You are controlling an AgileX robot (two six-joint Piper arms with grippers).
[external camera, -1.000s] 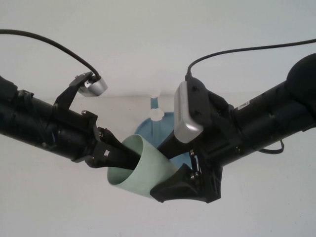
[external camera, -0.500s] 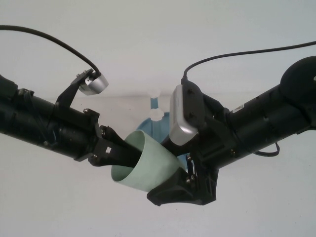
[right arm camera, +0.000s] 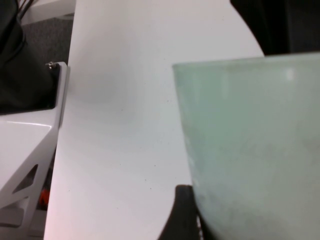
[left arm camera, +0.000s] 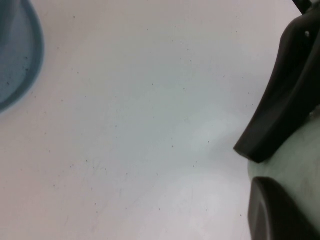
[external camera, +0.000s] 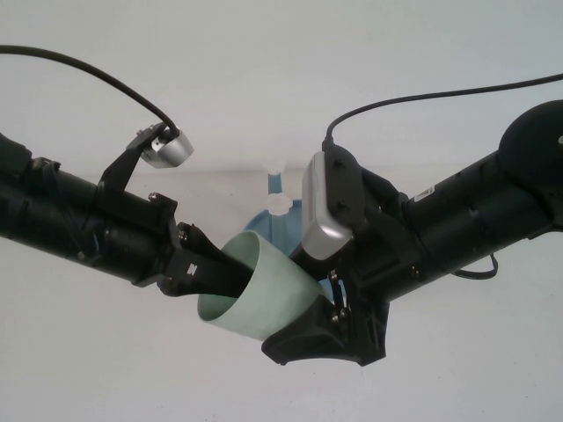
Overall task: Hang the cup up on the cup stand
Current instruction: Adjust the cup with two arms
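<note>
The pale mint-green cup [external camera: 264,294] is held in the air on its side between both arms, its open mouth towards the left arm. My left gripper [external camera: 215,274] pinches the cup's rim, with one finger inside the mouth. My right gripper [external camera: 321,323] is closed round the cup's other end. The cup fills most of the right half of the right wrist view [right arm camera: 255,145], with one finger [right arm camera: 181,215] against its wall. The cup also shows in the left wrist view [left arm camera: 300,165]. The blue cup stand [external camera: 262,227] stands behind the cup, largely hidden, two white peg caps [external camera: 280,204] showing.
The white table [external camera: 106,369] lies below. The stand's blue base rim also shows in the left wrist view [left arm camera: 17,60]. The table's edge and a white frame [right arm camera: 30,145] show in the right wrist view. Black cables trail from both arms.
Over the last second the cup and the left gripper shifted slightly up and right, and the right gripper shifted slightly left. Nothing moved in the last half second.
</note>
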